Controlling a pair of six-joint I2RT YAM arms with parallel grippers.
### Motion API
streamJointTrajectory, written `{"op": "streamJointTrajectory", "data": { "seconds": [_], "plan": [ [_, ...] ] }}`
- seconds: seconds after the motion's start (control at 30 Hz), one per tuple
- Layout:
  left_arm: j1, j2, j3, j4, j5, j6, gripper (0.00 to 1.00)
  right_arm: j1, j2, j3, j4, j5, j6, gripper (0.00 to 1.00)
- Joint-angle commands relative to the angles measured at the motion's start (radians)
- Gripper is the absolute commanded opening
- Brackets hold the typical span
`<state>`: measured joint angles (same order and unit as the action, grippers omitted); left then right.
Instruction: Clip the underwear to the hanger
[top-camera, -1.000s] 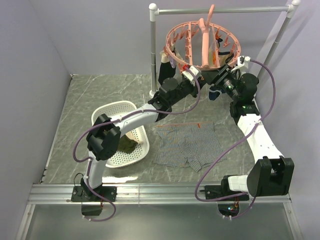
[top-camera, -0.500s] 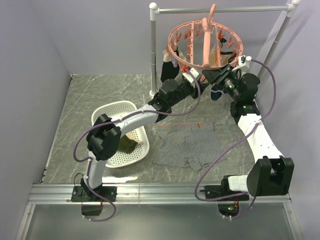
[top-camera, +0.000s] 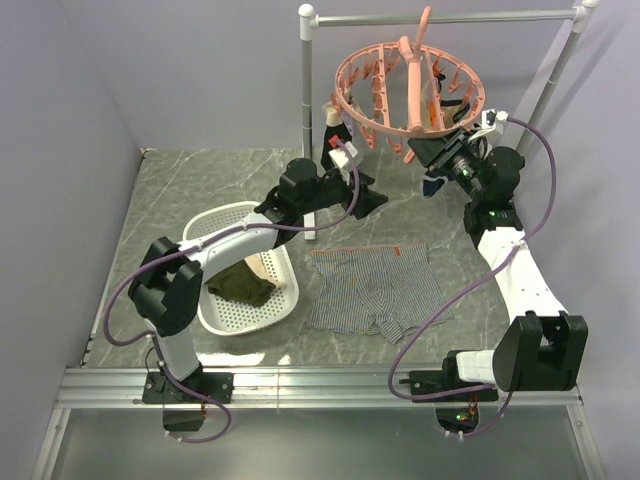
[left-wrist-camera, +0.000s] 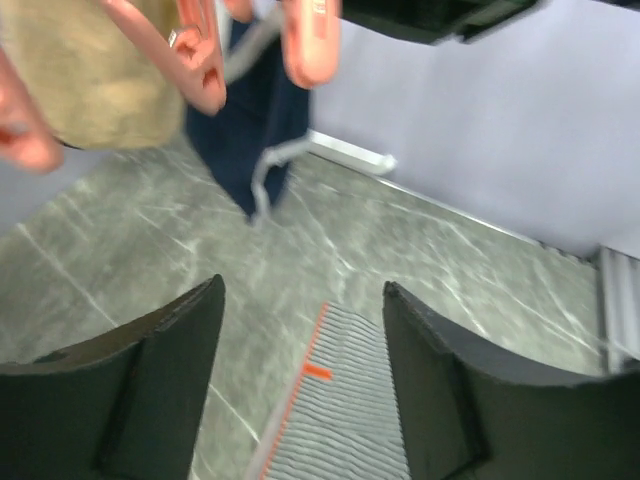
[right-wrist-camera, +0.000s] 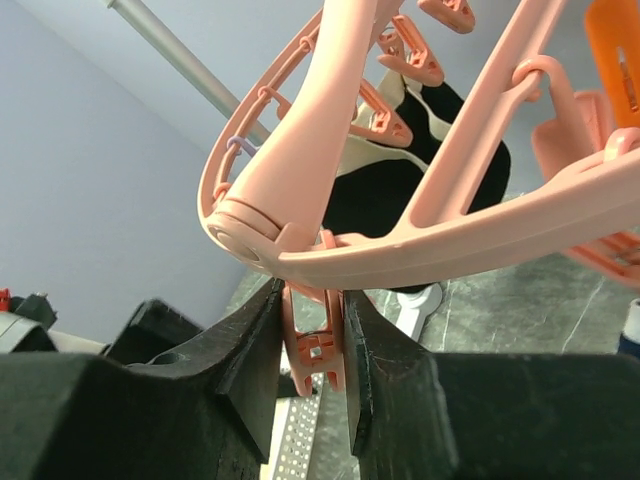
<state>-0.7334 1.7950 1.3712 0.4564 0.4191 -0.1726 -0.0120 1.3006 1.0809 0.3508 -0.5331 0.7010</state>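
The left hand (left-wrist-camera: 301, 295) hung spread and empty above the bench (top-camera: 180, 190), the striped underwear (top-camera: 375, 290) lying flat just below and ahead of it, not yet clipped, with bare bench along its near edge for a pickup. Off to its right and higher, the right hand (right-wrist-camera: 313, 330) was pinched on a peg (right-wrist-camera: 312, 365) beneath the pink hanger (top-camera: 405, 85), I'd guess to steady the ring; the rail (top-camera: 440, 18) sat close above.

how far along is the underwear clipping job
Nothing clipped yet: the striped boxer shorts lie flat on the table, untouched. In hand: the right gripper is shut on a clip peg of the pink hanger; the left gripper hangs open and empty. Left: lift the shorts and clip them.
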Motion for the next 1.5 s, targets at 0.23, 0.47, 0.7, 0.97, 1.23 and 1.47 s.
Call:
{"op": "streamJointTrajectory", "data": {
  "seconds": [0.23,0.47,0.7,0.97,1.23,1.47],
  "plan": [
    [-0.07,0.151,0.074,-0.292,0.027,-0.042,0.57,-0.011,0.009,0.091,0.037,-0.015,-0.011,0.0],
    [-0.107,0.348,0.278,-0.482,-0.065,0.007,0.56,-0.011,0.017,0.091,0.04,-0.024,-0.006,0.0],
    [-0.101,0.454,0.381,-0.545,-0.085,0.064,0.63,-0.013,0.017,0.091,0.04,-0.039,-0.014,0.0],
    [-0.035,0.494,0.443,-0.593,0.14,0.041,0.75,-0.011,0.014,0.077,0.053,-0.05,-0.021,0.0],
    [0.029,0.581,0.552,-0.709,0.337,-0.002,0.77,-0.013,0.006,0.067,0.065,-0.061,-0.026,0.0],
    [0.08,0.642,0.58,-0.711,0.475,-0.091,0.74,-0.011,0.0,0.053,0.082,-0.071,-0.02,0.0]
  ]
}}
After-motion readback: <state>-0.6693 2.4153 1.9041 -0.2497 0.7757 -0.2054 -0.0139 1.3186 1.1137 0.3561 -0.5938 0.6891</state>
